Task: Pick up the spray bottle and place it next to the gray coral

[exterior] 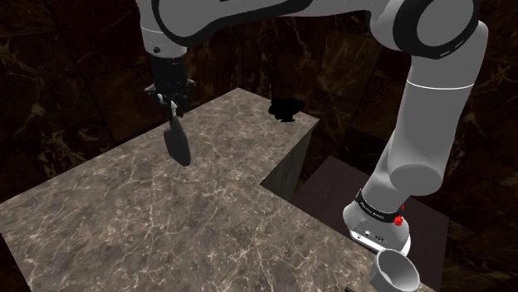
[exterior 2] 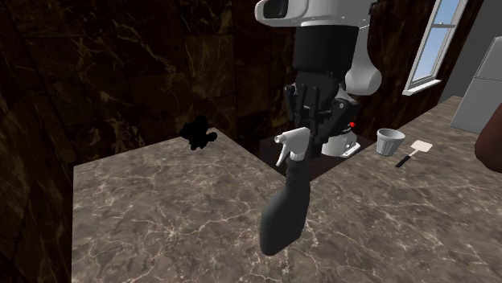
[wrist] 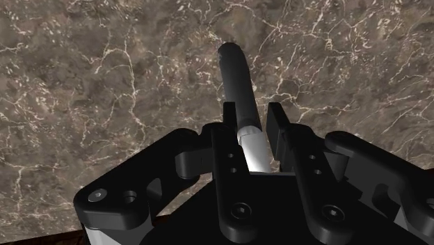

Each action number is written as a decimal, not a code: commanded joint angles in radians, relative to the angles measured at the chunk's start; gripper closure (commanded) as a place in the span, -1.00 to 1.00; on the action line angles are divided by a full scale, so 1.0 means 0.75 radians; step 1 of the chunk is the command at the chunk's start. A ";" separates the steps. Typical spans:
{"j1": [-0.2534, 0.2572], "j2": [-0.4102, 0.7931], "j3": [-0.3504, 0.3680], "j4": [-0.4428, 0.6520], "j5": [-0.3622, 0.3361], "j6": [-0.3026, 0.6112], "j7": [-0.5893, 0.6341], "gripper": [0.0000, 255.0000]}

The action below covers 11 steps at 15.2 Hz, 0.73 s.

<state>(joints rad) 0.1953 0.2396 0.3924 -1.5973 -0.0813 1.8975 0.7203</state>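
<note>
Spray bottle [exterior 2: 285,205], neck pinched between the fingers of the gripper [wrist: 252,117]: carry it unswung toward the dark coral [exterior: 286,109], lowering it upright just beside.

arm [exterior: 432,124]: reaching across | end effector [exterior: 172,104]: pointing down | fingers [wrist: 285,139]: clasping spray bottle [exterior 2: 283,211]

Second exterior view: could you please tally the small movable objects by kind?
Dark grey spray bottle with a white trigger head: 1
Black coral-shaped piece: 1
Pale grey cup: 1
White flat-headed spatula with a dark handle: 1
Total: 4
</note>
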 commanded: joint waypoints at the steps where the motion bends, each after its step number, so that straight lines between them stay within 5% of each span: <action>1: 0.001 -0.006 0.002 0.026 0.003 -0.032 0.000 1.00; 11: 0.014 0.008 0.006 0.224 -0.001 -0.217 0.002 1.00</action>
<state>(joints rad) 0.2045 0.2430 0.3967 -1.4453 -0.0816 1.7489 0.7216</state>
